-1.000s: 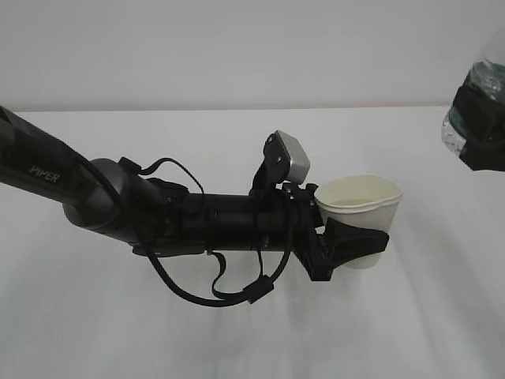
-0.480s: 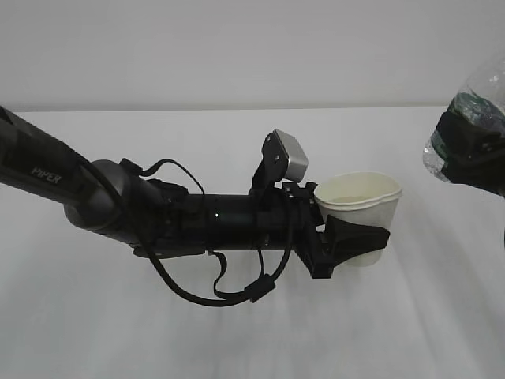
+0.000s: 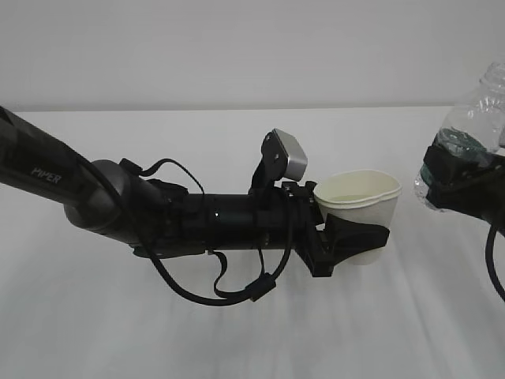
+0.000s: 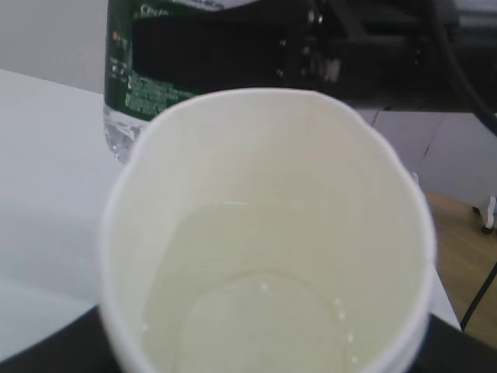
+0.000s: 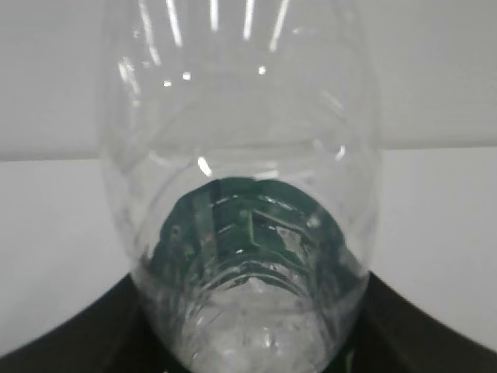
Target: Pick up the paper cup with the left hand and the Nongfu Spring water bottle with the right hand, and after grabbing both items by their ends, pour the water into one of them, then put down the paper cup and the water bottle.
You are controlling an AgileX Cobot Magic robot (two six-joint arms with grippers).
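I have the left hand (image 3: 347, 245) stretched nearly level from the left edge toward the middle, "PIPER" lettering on its upper link, loose black cables looping under the forearm, grey camera box tilted above the wrist; its black fingers (image 3: 359, 237) are clamped round the paper cup (image 3: 361, 207), held upright off the table; the right hand (image 3: 458, 178) reaches in from the right edge, jaws gripping the Nongfu Spring water bottle (image 3: 471, 130) around its labelled body, neck up.
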